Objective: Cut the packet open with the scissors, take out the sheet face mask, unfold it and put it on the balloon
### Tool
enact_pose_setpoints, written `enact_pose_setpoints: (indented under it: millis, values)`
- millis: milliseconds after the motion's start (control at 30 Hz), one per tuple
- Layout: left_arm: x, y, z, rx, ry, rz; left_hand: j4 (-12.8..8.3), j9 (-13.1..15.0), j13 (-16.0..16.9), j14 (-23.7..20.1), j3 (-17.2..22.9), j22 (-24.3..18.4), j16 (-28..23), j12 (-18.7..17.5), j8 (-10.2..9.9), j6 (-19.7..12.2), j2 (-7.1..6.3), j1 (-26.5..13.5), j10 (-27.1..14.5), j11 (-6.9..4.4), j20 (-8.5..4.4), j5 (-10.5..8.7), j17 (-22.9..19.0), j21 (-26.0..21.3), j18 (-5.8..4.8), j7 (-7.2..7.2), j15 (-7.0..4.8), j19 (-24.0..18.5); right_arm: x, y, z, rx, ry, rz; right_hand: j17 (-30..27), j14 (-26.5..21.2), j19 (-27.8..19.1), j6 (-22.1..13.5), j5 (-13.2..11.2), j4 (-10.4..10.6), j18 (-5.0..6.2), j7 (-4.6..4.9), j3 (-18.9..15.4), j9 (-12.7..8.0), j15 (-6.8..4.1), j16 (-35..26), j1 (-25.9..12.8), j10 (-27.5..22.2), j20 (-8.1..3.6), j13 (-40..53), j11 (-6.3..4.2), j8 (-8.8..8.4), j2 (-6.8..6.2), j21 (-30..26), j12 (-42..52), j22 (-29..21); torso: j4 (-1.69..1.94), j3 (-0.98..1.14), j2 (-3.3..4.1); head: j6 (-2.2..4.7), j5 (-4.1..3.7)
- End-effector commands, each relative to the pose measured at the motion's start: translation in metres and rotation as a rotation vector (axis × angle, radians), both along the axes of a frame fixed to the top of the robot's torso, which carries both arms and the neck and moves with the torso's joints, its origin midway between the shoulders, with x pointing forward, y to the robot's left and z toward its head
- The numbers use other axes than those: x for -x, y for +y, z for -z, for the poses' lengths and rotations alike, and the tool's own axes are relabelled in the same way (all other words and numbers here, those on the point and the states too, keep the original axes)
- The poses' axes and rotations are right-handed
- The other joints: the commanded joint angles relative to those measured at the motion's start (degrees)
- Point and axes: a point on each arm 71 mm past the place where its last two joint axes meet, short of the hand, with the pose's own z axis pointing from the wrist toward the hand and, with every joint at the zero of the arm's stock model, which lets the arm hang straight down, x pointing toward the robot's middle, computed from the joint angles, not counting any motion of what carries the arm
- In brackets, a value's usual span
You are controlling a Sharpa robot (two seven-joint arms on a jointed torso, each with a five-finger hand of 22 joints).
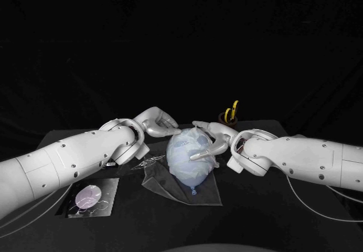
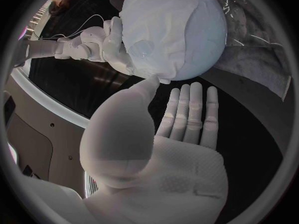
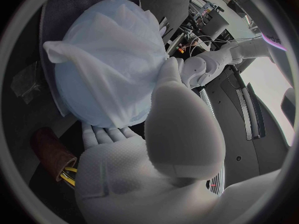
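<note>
While the balloon (image 1: 189, 167) lies on its side in the middle of the black bench (image 1: 265, 215), the sheet face mask (image 1: 186, 146) is draped over its upper part, wrinkled, with one loose fold standing off the surface in the right wrist view. The balloon's knotted neck points toward the robot. Beneath it is a dark grey cloth (image 1: 160, 185), and a few crumpled clear scraps (image 1: 143, 164) lie just beside its left edge.

The packet (image 1: 89, 197) lies flat well to the left, near the left forearm. It is dark with a pale lilac oval printed on it; any writing there is too small to read.

The left hand (image 1: 157, 124) is at the far left shoulder of the balloon. The left wrist view shows its fingers (image 2: 187, 112) straight and slightly apart with nothing between them, and the thumb tip reaching the edge of the mask.

The right hand (image 1: 212, 140) is laid against the balloon's right side, spread. Its thumb lies on the mask, its fingers (image 3: 106, 133) run along the balloon's far edge, and it grips nothing.

Behind the right hand, the scissors (image 1: 231, 111) stand handles-up, yellow, in a brown cup (image 3: 51, 157), apart from both hands.
</note>
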Motion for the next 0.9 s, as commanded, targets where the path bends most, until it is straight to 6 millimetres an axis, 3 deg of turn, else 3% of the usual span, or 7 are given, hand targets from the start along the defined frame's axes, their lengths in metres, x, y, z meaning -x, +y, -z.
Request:
enact_pose_setpoints:
  millis: [33, 467, 667, 767, 833, 900]
  values:
    - [0.0008, -0.0051, -0.0004, 0.003, 0.0, 0.036, -0.05, -0.13, -0.12, -0.43, -0.36, -0.4, -0.2, 0.15, -0.1, 0.72, 0.21, 1.15, -0.29, -0.2, -0.12, -0.22, -0.12, -0.49, 0.5, -0.12, -0.06, 0.57, 0.002, 0.0017, 0.0027, 0.013, 0.01, -0.013, -0.09, -0.11, 0.31, 0.54, -0.31, -0.03, 0.51, 9.94, 0.18, 0.05, 0.21, 0.06, 0.21, -0.13, 0.01, -0.02, 0.02, 0.34, 0.27, 0.13, 0.15, 0.03, 0.0, -0.01, 0.01, -0.1, 0.04]
    - [0.0031, -0.0082, 0.003, -0.047, 0.024, 0.084, 0.45, -0.59, -0.47, -1.02, -1.25, -1.53, -0.14, -0.17, 0.04, 1.82, 0.73, 2.35, -1.11, -0.04, -0.13, -0.23, -0.24, -1.82, 0.41, -0.01, 0.11, 1.21, 0.0015, 0.0017, 0.0026, 0.013, 0.007, -0.01, -0.09, -0.11, 0.31, 0.54, -0.31, -0.03, 0.5, 9.94, 0.18, 0.06, 0.21, 0.06, 0.22, -0.13, 0.01, -0.02, 0.02, 0.34, 0.27, 0.13, 0.15, 0.03, -0.01, -0.02, -0.01, -0.48, -0.14]
    - [0.0069, -0.0086, 0.004, -0.053, 0.043, 0.116, 3.43, -1.21, -0.5, -2.12, -5.47, -2.78, 0.4, 0.21, -0.21, 2.14, 0.27, 0.15, -1.59, 0.19, -0.09, -0.27, -0.14, -3.47, 0.25, 0.29, 0.43, 1.37, 0.0012, 0.0014, 0.0027, 0.014, 0.007, -0.007, -0.1, -0.13, 0.33, 0.56, -0.31, -0.03, 0.47, 9.94, 0.16, 0.07, 0.23, 0.04, 0.23, -0.18, 0.01, -0.03, 0.04, 0.36, 0.27, 0.13, 0.18, 0.03, 0.05, -0.03, 0.04, -0.57, -0.13]
    - [0.0076, -0.0076, 0.0037, -0.05, 0.042, 0.117, 5.67, -1.62, -0.44, -2.54, -9.47, -3.56, 0.98, 0.59, -0.43, 2.12, 0.98, 0.72, -1.93, 0.29, -0.11, -0.29, -0.05, -4.39, 0.24, 0.39, 0.51, 2.01, 0.0011, 0.0014, 0.0027, 0.014, 0.007, -0.007, -0.1, -0.13, 0.33, 0.56, -0.31, -0.03, 0.47, 9.94, 0.16, 0.07, 0.23, 0.04, 0.23, -0.18, 0.01, -0.03, 0.04, 0.36, 0.27, 0.13, 0.18, 0.03, 0.04, -0.03, 0.04, -0.63, -0.15]
    - [0.0077, -0.007, 0.0036, -0.05, 0.042, 0.117, 5.67, -1.62, -0.44, -2.54, -9.47, -3.56, 0.98, 0.59, -0.43, 2.12, 0.98, 0.72, -1.93, 0.29, -0.11, -0.29, -0.05, -4.39, 0.24, 0.39, 0.51, 2.01, 0.0011, 0.0015, 0.0028, 0.014, 0.007, -0.006, -0.1, -0.13, 0.33, 0.56, -0.31, -0.03, 0.47, 9.94, 0.16, 0.07, 0.23, 0.04, 0.23, -0.18, 0.01, -0.03, 0.04, 0.36, 0.27, 0.13, 0.18, 0.03, 0.02, -0.03, 0.03, -0.71, -0.19]
    - [0.0077, -0.0063, 0.0037, -0.05, 0.043, 0.116, 7.27, -1.97, -0.39, -2.81, -12.96, -4.23, 1.43, 0.96, -0.59, 2.16, 2.04, 2.79, -2.22, 0.31, -0.12, -0.29, -0.05, -5.15, 0.25, 0.49, 0.57, 2.62, 0.0011, 0.0015, 0.0028, 0.014, 0.007, -0.006, -0.1, -0.13, 0.33, 0.56, -0.31, -0.03, 0.47, 9.94, 0.16, 0.07, 0.23, 0.04, 0.23, -0.18, 0.01, -0.03, 0.04, 0.36, 0.27, 0.13, 0.18, 0.03, 0.03, -0.03, 0.03, -0.78, -0.22]
